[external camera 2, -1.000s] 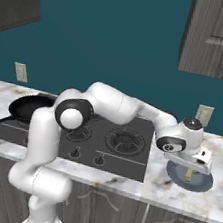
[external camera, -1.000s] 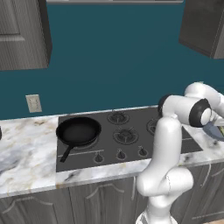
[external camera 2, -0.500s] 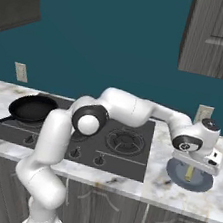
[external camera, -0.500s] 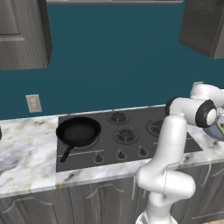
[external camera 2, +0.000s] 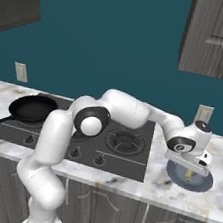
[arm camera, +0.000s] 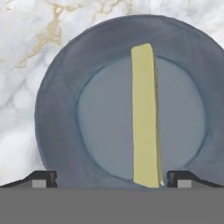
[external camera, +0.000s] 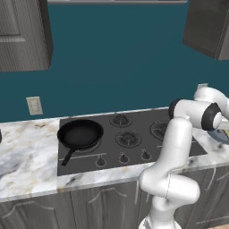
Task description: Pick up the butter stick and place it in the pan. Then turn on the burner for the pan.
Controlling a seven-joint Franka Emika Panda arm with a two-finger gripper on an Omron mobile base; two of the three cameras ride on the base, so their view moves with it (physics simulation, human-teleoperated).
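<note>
The butter stick (arm camera: 145,118), a thin pale yellow bar, lies on a shallow grey-blue dish (arm camera: 57,109), running away from the hand. My gripper (arm camera: 111,179) is open just above the dish, its dark fingertips (arm camera: 41,178) wide apart, and the near end of the bar is close to the right tip. In the right base view the gripper (external camera 2: 192,168) hangs over the dish (external camera 2: 204,184) with a sliver of butter stick (external camera 2: 189,174) under it. The black pan (external camera 2: 33,108) sits on the cooktop's front-left burner, seen too as the pan (external camera: 80,134), handle pointing at the counter's front.
The black cooktop (external camera: 134,138) has a row of knobs (external camera: 123,157) along its front edge. Marble counter (external camera 2: 172,193) runs on both sides. A wall outlet (external camera 2: 202,113) is behind the dish, and a cabinet (external camera 2: 220,39) hangs above it.
The arm has swung further right and the hand has come down closer over the grey-blue dish. The pan and the butter stick have not moved.
</note>
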